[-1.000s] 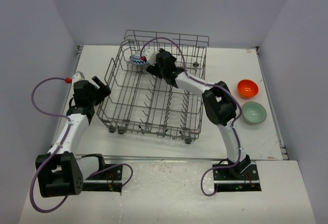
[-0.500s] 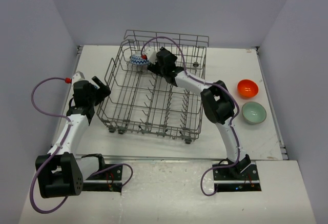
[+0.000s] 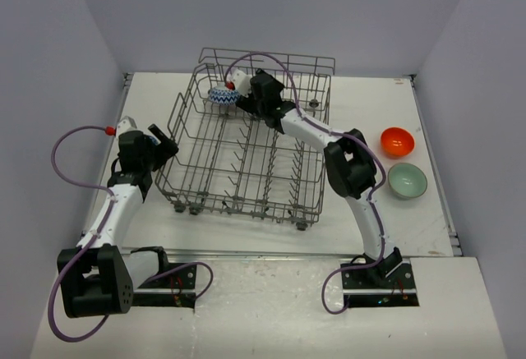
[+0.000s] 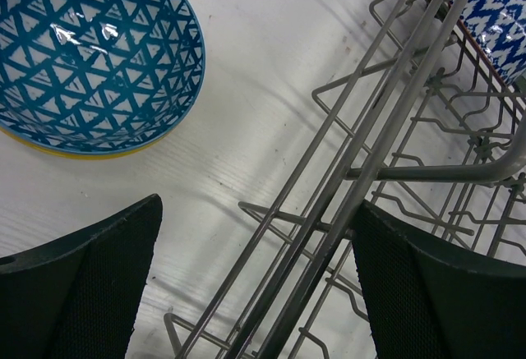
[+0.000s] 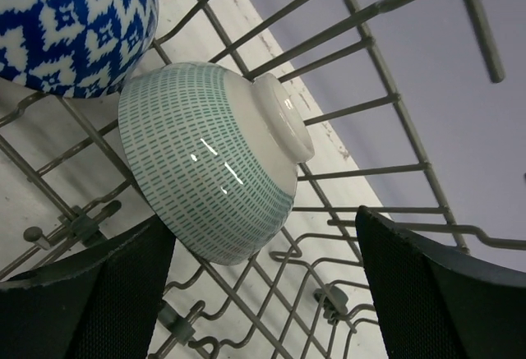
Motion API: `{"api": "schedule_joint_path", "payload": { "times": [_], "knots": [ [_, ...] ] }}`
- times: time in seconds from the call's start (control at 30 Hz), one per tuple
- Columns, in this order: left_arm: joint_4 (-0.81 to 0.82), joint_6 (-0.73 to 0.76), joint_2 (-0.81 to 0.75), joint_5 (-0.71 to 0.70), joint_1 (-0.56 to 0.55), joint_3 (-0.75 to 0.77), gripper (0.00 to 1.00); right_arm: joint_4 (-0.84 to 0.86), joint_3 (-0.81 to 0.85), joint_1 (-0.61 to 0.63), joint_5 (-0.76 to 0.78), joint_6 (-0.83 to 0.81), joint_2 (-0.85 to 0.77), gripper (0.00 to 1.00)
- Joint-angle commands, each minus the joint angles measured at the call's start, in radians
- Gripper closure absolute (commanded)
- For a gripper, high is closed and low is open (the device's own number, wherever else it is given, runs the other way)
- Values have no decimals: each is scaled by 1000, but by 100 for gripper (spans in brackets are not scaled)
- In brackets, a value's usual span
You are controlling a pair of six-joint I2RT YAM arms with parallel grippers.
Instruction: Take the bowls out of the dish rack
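The triangle-patterned bowl [image 4: 90, 55] is seen upright on the table, ahead of the left pincer [image 3: 164, 144] and off toward its left finger. A yellow edge shows beneath it, and whether that is a second bowl cannot be told. The left pincer is held wide with nothing between its fingers. It is placed outside the dish rack [image 3: 246, 170], whose tall wall crosses just ahead of its right finger.

Inside the rack, the right pincer [image 3: 240, 96] is likewise held wide and empty. Directly ahead of it, close to the fingers and nearer the left one, the green-dashed bowl [image 5: 214, 162] is propped on its side among the tines. Its foot is turned toward the right finger and its mouth toward the left finger and downward, so its axis runs aslant across the gap rather than along it. Beyond it, farther to the left-finger side, the blue-and-white bowl [image 5: 74, 22] is lodged, touching it or nearly so.

The right arm is judged much the nearer to both, and a grip over the rim would seem called for. Well behind the right pincer, on the table, the orange bowl [image 3: 396, 140] and the mint bowl [image 3: 407, 181] are set upright, just beside each other.
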Motion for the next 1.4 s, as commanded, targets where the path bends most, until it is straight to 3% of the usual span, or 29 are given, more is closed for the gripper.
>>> {"api": "schedule_joint_path", "payload": {
  "times": [0.0, 0.43, 0.57, 0.7, 0.73, 0.9, 0.93, 0.97, 1.37],
  "knots": [
    [25, 21, -12, -7, 6, -13, 7, 53, 98, -19, 37, -24, -9, 11],
    [45, 44, 11, -10, 4, -16, 7, 93, 177, -36, 65, -62, 95, 12],
    [64, 39, 16, -1, 6, -22, 7, 145, 169, -42, 85, -97, 135, 17],
    [76, 39, 27, 6, 6, -31, 7, 188, 169, -44, 119, -110, 170, 36],
    [76, 39, 24, 4, 6, -37, 7, 205, 167, -44, 119, -111, 174, 53],
    [90, 32, 22, 6, 6, -47, 7, 251, 150, -44, 154, -111, 178, 81],
    [90, 29, 22, 7, 6, -45, 7, 245, 156, -44, 158, -104, 180, 95],
    [96, 25, 21, 10, 6, -47, 7, 249, 150, -43, 163, -93, 180, 100],
    [100, 18, -1, -14, 6, -59, 7, 326, -37, -27, 109, 77, 57, 100]
  ]
}}
